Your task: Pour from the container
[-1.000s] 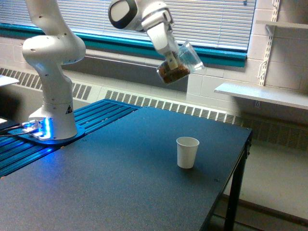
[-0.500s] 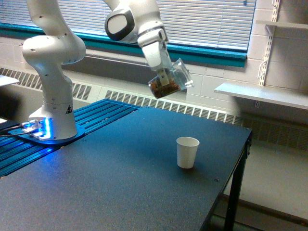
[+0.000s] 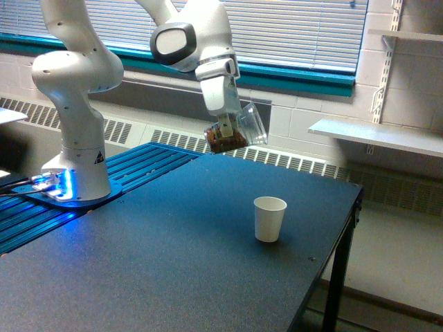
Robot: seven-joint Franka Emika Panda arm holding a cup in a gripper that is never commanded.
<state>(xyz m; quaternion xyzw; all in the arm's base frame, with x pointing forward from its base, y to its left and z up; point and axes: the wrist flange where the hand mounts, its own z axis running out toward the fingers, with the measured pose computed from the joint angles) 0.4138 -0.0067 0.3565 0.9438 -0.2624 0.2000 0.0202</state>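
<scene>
Gripper (image 3: 226, 128) clamped on tilted clear container (image 3: 235, 133), held in air, slightly left of white paper cup (image 3: 269, 218) standing on dark table (image 3: 173, 263). Arm base (image 3: 75, 181) far left, well apart.

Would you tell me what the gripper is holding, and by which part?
The gripper holds the clear container of brown granules, gripped at its side wall near the base; the container is tilted.

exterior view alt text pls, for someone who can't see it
A white robot arm's gripper holds a tilted clear cup of brown grains in the air above a dark table. A white paper cup stands upright on the table.
</scene>
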